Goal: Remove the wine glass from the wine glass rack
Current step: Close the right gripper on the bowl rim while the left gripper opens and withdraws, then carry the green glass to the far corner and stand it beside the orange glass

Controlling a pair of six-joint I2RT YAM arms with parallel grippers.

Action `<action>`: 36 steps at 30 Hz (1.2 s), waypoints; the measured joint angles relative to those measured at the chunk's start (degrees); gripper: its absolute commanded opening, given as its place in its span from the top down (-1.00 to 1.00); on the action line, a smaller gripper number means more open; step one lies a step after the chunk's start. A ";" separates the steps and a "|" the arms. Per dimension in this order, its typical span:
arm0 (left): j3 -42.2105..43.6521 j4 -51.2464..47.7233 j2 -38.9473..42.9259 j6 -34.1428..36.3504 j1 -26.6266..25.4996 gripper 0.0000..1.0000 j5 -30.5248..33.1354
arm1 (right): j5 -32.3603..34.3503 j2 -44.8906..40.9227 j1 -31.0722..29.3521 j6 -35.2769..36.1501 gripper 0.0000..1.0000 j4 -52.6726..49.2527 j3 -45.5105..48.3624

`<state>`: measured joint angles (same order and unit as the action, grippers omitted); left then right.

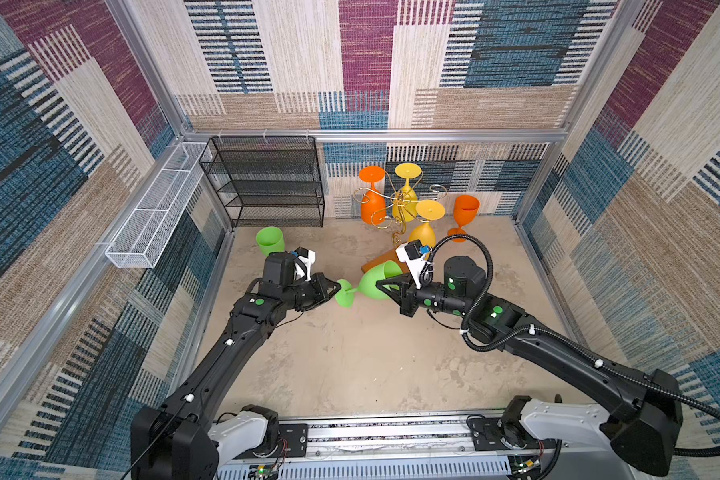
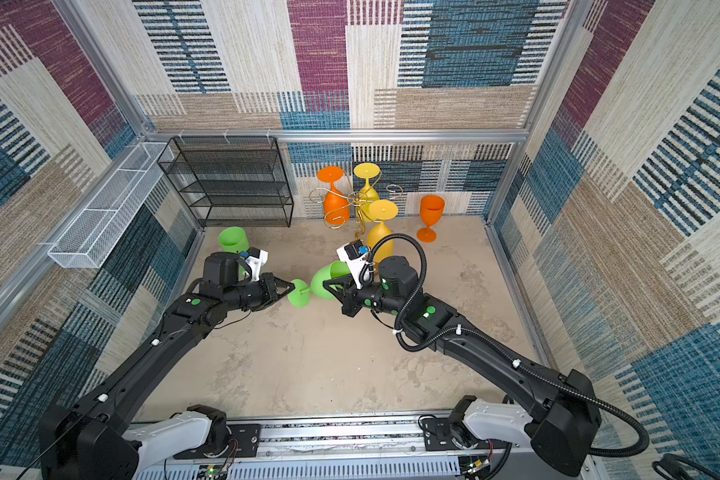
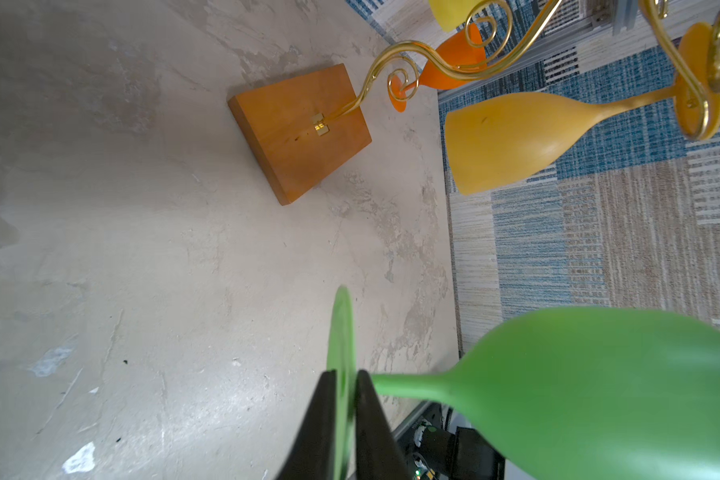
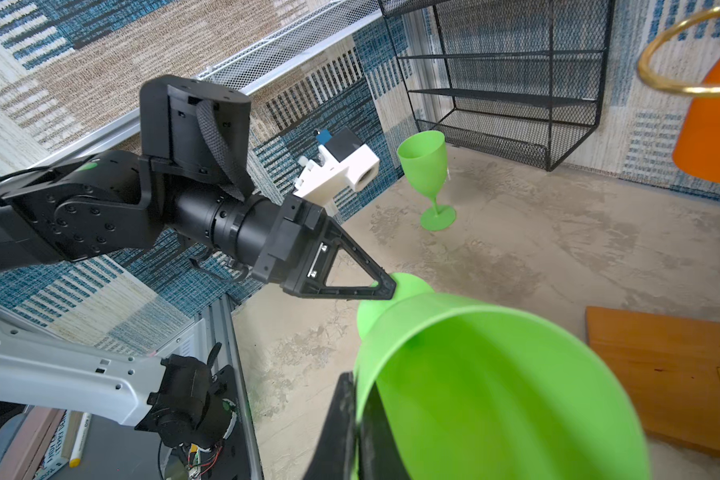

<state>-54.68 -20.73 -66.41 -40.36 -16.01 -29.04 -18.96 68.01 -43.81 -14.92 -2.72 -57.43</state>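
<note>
The green wine glass (image 1: 372, 284) is a matte plastic goblet held on its side over the desk (image 1: 350, 365). In both top views its foot points to 9 o'clock and its mouth to 2 o'clock. It is apart from the wine glass rack (image 1: 399, 203), whose gold scrolls rise at its 12 o'clock.

The left end effector (image 3: 345, 399) is clenched on the edge of the foot disc. The right end effector (image 4: 356, 419) pinches the bowl's rim, one finger inside. An orange glass (image 1: 372, 205) and two yellow glasses (image 1: 425, 235) hang upside down on the rack.

The desk is mottled beige. A black mesh shelf (image 1: 266, 183) stands at 10 o'clock against patchwork-patterned walls (image 1: 516, 62).
</note>
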 measured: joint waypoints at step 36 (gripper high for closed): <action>-14.51 -16.68 4.17 23.10 0.09 -0.96 13.62 | 26.86 0.92 5.01 -0.98 1.00 -45.62 -21.94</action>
<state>-69.19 -37.41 -62.24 -17.26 -15.92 -15.42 7.90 68.93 -38.81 -15.90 -48.34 -79.37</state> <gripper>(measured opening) 0.984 0.066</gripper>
